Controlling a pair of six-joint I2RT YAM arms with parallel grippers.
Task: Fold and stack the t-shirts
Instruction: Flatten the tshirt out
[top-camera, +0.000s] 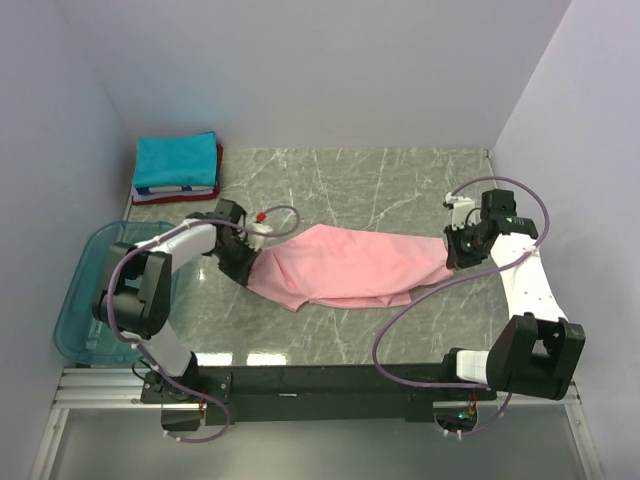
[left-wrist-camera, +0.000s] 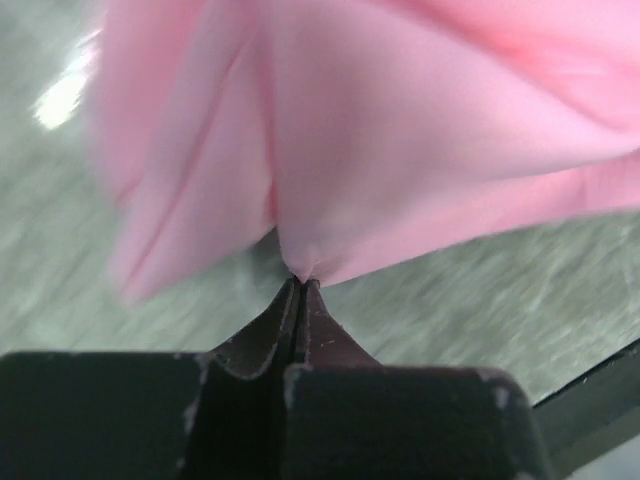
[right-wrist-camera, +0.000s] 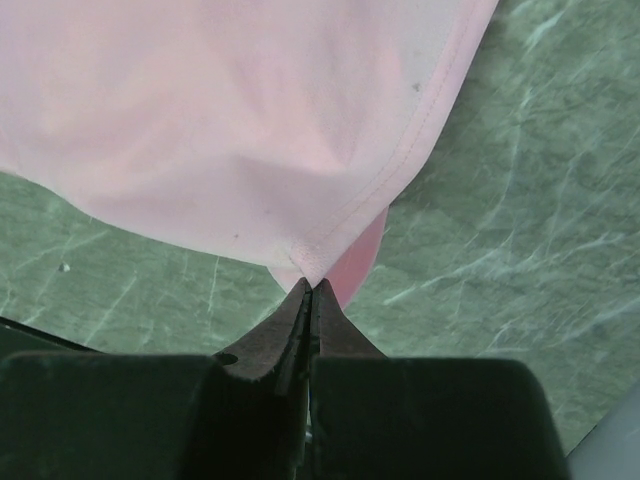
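A light pink t-shirt (top-camera: 345, 265) stretches across the middle of the green marble table, bunched and loosely draped between both arms. My left gripper (top-camera: 250, 262) is shut on the pink t-shirt's left end; in the left wrist view the cloth (left-wrist-camera: 380, 130) fans out from the pinched tips (left-wrist-camera: 300, 282). At the shirt's right end my right gripper (top-camera: 452, 252) is shut on a hemmed corner (right-wrist-camera: 330, 250), tips together (right-wrist-camera: 311, 285). A folded teal t-shirt (top-camera: 176, 160) tops a stack with red and white edges (top-camera: 176, 192) at the back left corner.
A translucent blue plastic bin (top-camera: 88, 290) sits on the table at its left edge, beside the left arm. White walls close in the back and both sides. The black base rail (top-camera: 330, 382) runs along the near edge.
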